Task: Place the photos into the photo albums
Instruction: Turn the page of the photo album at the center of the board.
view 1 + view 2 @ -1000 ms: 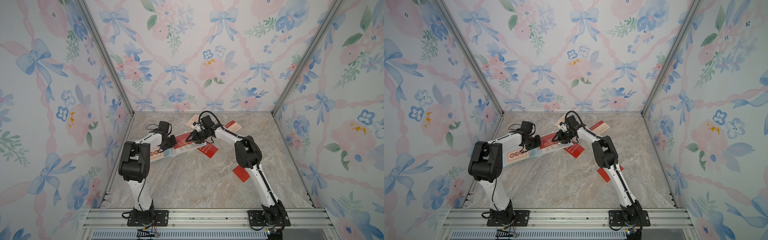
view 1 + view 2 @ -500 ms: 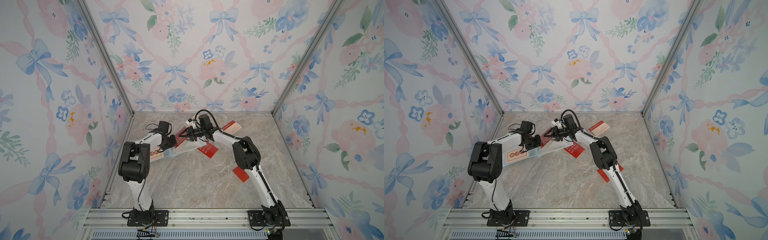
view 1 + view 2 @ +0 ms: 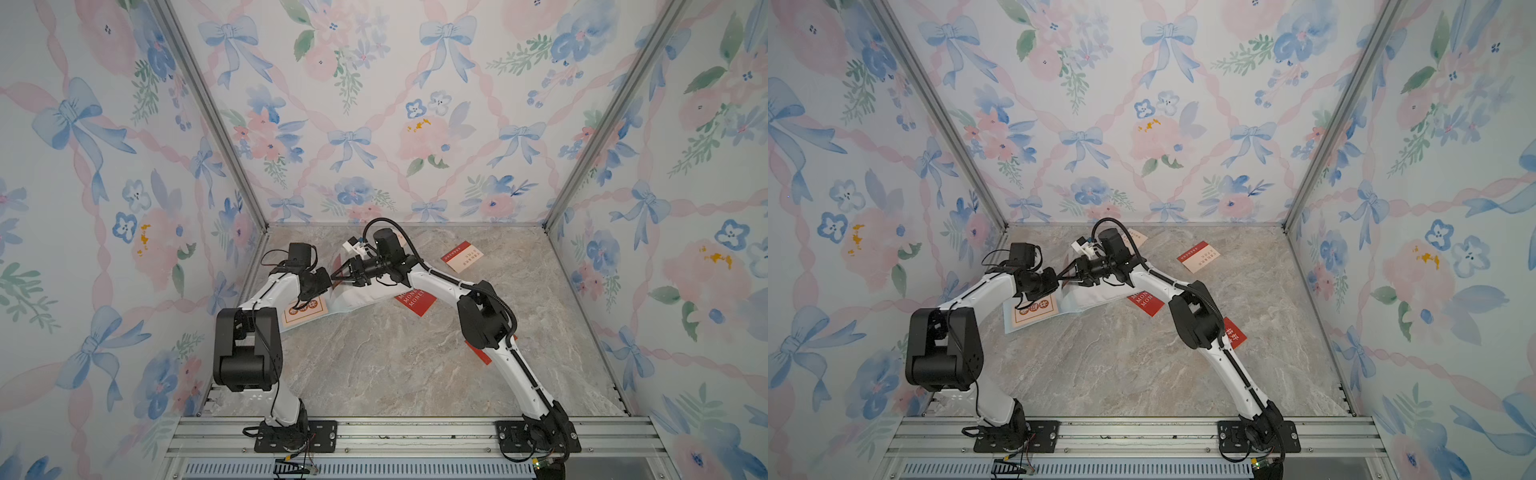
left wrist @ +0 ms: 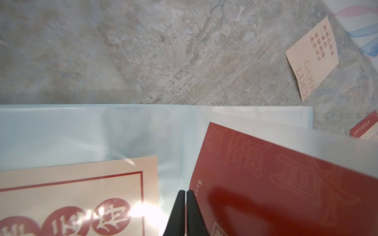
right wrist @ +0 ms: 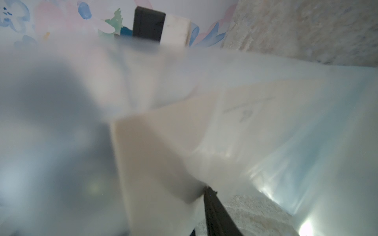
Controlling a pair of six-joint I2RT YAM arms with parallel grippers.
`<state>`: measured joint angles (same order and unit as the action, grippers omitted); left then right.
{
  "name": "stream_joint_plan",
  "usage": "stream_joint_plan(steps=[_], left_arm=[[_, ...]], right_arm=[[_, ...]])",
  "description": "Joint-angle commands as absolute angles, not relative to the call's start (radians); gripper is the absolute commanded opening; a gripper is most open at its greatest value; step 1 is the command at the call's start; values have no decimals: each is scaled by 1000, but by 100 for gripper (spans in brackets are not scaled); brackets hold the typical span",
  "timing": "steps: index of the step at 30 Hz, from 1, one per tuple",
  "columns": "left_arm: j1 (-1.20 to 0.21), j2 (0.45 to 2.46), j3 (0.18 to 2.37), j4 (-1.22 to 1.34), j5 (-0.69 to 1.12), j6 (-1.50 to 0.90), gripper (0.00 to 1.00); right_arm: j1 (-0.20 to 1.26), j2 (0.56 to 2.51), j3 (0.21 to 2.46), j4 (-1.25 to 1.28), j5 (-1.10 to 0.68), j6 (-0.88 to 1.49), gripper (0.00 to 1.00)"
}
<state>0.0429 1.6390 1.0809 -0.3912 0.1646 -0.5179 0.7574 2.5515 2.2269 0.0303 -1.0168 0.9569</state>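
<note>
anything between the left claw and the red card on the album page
Nothing visible: the shut left claw sits at the edge of the red card on the album. A lifted clear page by the right claw holds the whole card.

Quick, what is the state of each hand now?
Left hand: closed, over the album.
Right hand: at the album, lifting a clear page; how far open it is cannot be told.

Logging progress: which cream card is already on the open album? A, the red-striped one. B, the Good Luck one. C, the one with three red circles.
C: the circles card lies flat on a page of the album, as the left wrist view shows close up and both top views confirm.
</note>
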Motion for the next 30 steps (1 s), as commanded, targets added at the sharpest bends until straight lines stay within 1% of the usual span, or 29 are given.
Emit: stream_joint_plan(steps=[1,4,9,13,16,20,25,30], left_arm=[[88,1591,1031,-410,185,-476,8],[127,1563,988,-411,193,-462,8],[216,1497,923,-415,201,-436,8],[333,1418,885,-435,183,-420,6],[424,1333,865,-434,137,-409,5],[507,1269,884,-457,148,-384,4],[503,1260,898,-461,221,-381,3],[403,1292,915,-459,215,-394,3]], right_arm=[[787,2605,2336,-78,-1011,894,42],[812,2654,2434,-159,-992,861,43],[838,2725,2521,-186,-979,875,44],[850,2744,2526,-173,-979,893,44],[850,2733,2521,-185,-979,879,44],[841,2704,2502,-213,-968,847,44],[819,2640,2428,-232,-957,802,44],[771,2527,2310,-338,-892,667,44]])
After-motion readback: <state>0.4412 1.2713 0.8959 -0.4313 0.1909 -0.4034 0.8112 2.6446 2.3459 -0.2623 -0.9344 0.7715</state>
